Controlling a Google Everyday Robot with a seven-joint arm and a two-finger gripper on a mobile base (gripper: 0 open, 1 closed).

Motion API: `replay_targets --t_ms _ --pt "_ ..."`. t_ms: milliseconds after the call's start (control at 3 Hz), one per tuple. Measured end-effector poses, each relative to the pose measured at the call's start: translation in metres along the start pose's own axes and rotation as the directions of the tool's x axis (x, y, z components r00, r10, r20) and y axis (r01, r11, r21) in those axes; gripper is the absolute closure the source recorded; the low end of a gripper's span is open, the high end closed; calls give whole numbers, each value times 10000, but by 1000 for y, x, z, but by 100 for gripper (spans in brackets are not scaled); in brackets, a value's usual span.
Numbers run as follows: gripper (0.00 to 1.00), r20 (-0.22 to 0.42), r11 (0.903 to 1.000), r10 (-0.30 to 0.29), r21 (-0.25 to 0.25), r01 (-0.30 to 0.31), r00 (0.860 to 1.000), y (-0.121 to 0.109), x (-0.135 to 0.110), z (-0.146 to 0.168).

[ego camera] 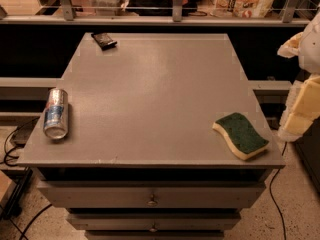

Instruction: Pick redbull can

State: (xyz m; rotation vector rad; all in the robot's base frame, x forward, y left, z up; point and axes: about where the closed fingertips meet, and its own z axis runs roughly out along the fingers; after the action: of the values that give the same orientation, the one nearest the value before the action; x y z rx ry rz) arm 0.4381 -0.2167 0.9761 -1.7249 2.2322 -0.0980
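Note:
The redbull can (55, 113) lies on its side near the left edge of the grey table (160, 94). It is slim and silver with blue panels, and its shiny top points toward the front. My gripper (302, 109) shows as white and cream parts at the right edge of the view, beyond the table's right side. It is far from the can and holds nothing that I can see.
A green and yellow sponge (241, 135) lies near the table's front right corner. A small dark flat object (104, 40) lies at the back left. Drawers (152, 196) sit below the top. Cables (15, 149) run on the floor at left. A railing (160, 14) stands behind.

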Motion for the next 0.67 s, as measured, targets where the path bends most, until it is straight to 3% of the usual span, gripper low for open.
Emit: replay_targets --t_ms 667 --pt "0 176 9999 -90 84 89 9998 0 -5 -1"
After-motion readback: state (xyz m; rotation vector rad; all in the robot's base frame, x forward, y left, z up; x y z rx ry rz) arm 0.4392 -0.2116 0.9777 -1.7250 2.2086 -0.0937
